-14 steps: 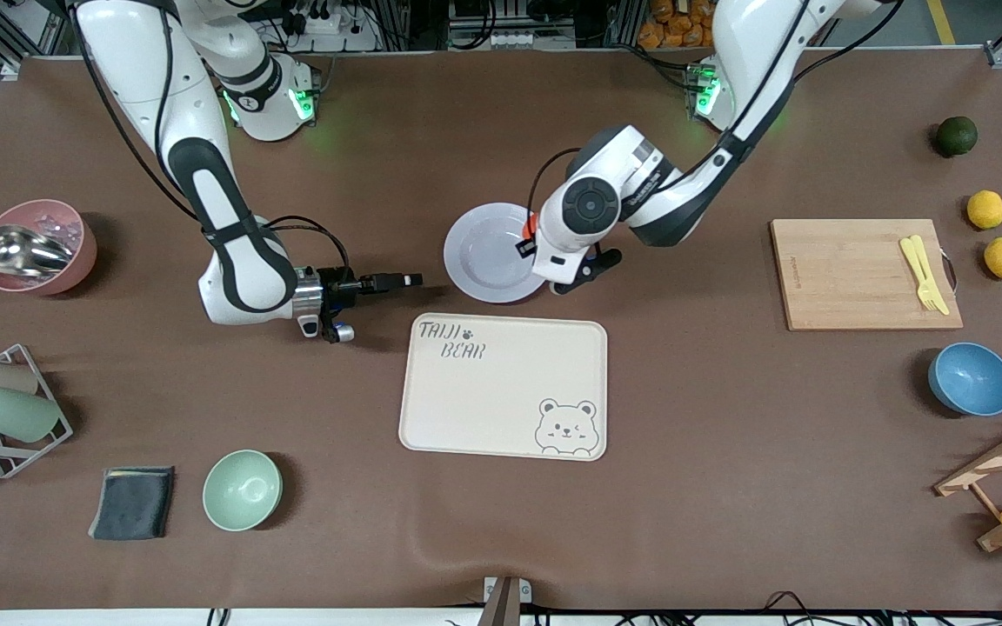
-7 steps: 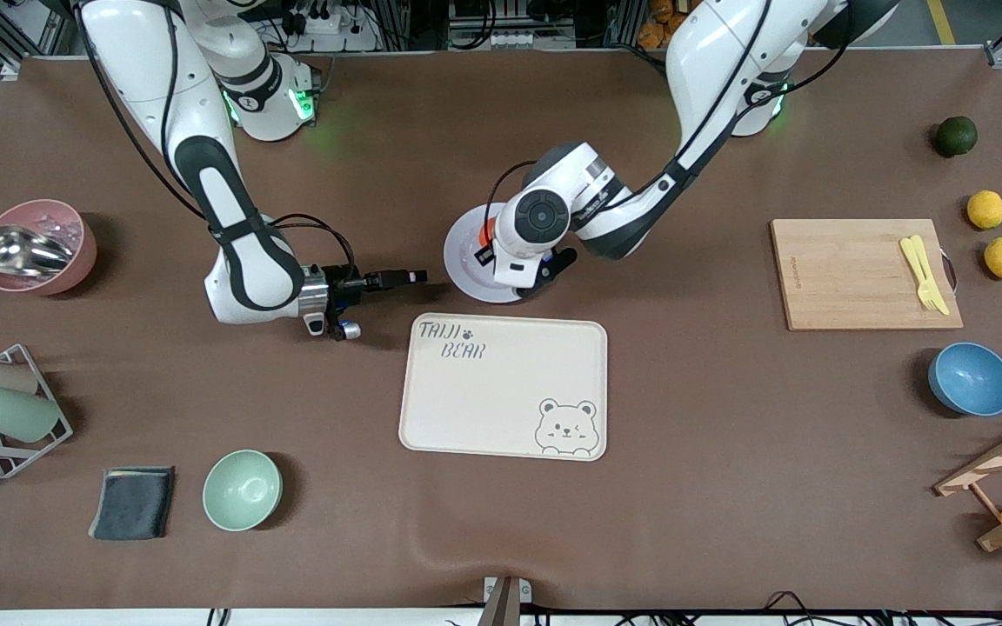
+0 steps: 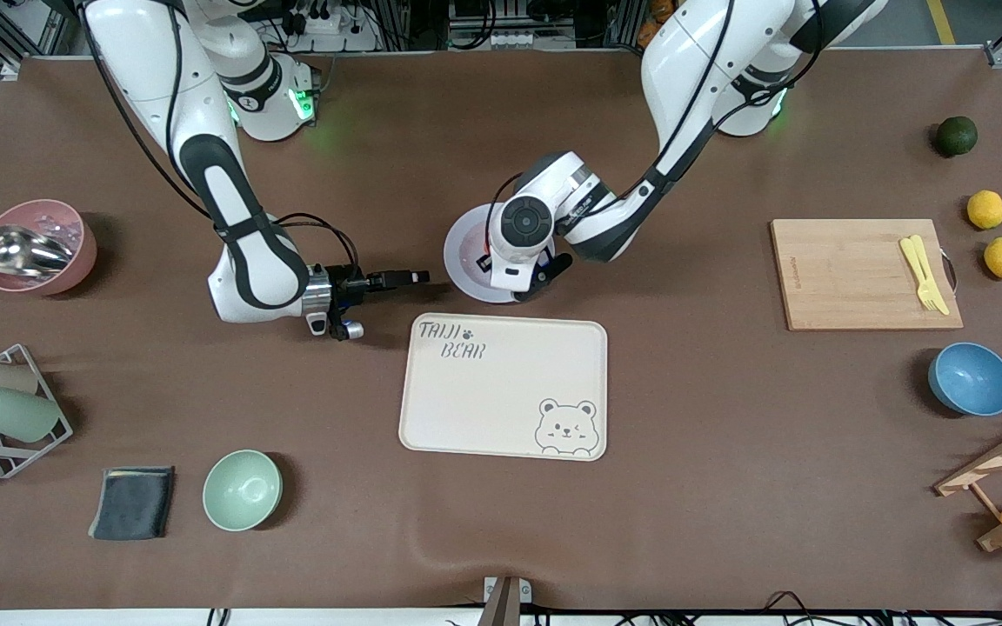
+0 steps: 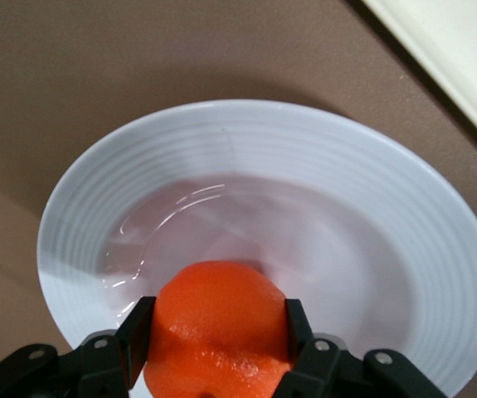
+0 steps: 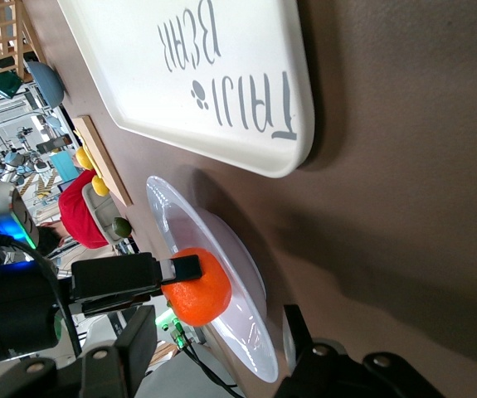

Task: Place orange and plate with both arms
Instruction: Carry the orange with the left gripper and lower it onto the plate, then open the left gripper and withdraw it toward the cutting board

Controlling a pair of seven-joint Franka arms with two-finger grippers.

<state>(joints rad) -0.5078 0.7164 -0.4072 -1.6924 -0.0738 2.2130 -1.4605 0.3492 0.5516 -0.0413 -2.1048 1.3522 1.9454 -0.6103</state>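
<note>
Orange fruit clamped in the left gripper point(image 4: 213, 352), low over the one plate point(image 4: 404, 207).

Its two fingers point(image 4: 136, 336) squeeze the single orange point(image 4: 217, 323) above the plate's middle. The right gripper point(image 3: 405, 278) hangs just above the table beside the plate, toward the right arm's end, fingers apart on nothing. One bear tray point(image 3: 503, 385) lies nearer the camera. Toward the left arm's end: two lemons point(image 3: 985, 209), one green fruit point(image 3: 956, 136), one blue bowl point(image 3: 971, 378).
</note>
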